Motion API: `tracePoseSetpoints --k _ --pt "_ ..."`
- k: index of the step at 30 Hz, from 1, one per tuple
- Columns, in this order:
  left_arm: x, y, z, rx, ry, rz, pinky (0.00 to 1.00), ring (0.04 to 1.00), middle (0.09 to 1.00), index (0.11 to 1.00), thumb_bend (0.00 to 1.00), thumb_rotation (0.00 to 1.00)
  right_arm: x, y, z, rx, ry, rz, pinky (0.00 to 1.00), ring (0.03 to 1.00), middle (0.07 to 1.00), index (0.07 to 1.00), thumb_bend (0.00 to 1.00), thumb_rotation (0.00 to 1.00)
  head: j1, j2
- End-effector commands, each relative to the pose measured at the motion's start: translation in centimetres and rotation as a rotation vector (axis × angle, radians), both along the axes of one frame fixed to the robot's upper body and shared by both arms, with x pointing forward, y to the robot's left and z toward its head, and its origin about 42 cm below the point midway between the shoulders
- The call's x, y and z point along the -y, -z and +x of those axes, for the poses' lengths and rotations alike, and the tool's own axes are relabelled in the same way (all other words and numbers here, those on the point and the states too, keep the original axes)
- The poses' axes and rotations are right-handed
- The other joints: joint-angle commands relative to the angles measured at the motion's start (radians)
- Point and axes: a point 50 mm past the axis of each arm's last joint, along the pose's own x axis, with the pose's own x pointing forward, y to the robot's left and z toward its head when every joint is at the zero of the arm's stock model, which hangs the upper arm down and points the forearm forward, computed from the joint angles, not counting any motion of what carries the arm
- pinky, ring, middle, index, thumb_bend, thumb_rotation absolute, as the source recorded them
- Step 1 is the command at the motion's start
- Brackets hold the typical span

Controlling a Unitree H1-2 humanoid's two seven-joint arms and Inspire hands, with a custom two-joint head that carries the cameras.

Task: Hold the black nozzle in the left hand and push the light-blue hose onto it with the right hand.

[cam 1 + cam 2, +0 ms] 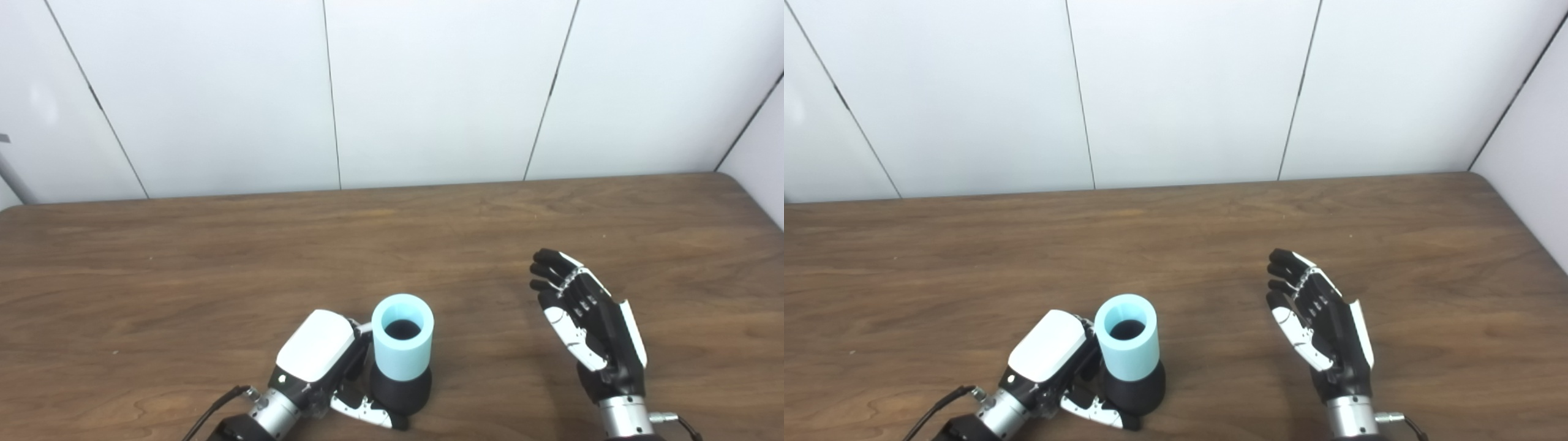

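Note:
The black nozzle [401, 391] stands upright on the wooden table [184, 269] near the front edge. The light-blue hose [402, 345], a short wide tube with its open end up, sits on top of the nozzle. My left hand [324, 364] is wrapped around the nozzle's base from the left, thumb curled in front of it. My right hand [588, 324] is open and empty, palm facing left, well to the right of the hose. The same shows in the right eye view: hose [1127, 346], nozzle [1134, 392], left hand [1053, 367], right hand [1323, 331].
White wall panels [429, 92] rise behind the table's far edge. The table's right corner sits near a side wall [765, 153]. A black cable [211, 410] trails from my left wrist.

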Motion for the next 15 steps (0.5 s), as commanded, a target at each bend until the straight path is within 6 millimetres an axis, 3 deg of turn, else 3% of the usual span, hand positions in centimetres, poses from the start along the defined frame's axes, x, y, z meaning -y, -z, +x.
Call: tracePoseSetpoints --k 1,5,7,15 --pt "-1.3 1.5 0.1 -0.138 -0.004 -0.007 0.69 0.742 0.772 0.790 1.00 0.44 0.2 -0.9 0.6 0.047 -0.015 -0.006 0.75 0.802 0.804 0.762 0.23 0.43 -0.003 -0.006" --pt "-2.3 0.9 1.0 -0.233 0.014 -0.044 0.90 0.911 0.922 0.949 1.00 0.51 0.3 -0.7 0.7 0.040 -0.019 -0.008 0.76 0.814 0.813 0.771 0.23 0.46 -0.003 -0.008" --pt "-2.9 0.3 1.4 -0.294 0.036 -0.060 0.97 0.971 0.974 0.987 1.00 0.53 0.3 -0.6 0.7 0.040 -0.028 -0.017 0.77 0.820 0.816 0.776 0.24 0.47 -0.004 -0.008" --pt "-7.1 -2.8 2.6 -0.479 0.051 -0.399 0.96 1.000 1.000 1.000 1.00 0.50 0.6 -0.4 0.6 0.069 -0.046 -0.059 0.80 0.837 0.823 0.778 0.36 0.51 0.003 -0.007"
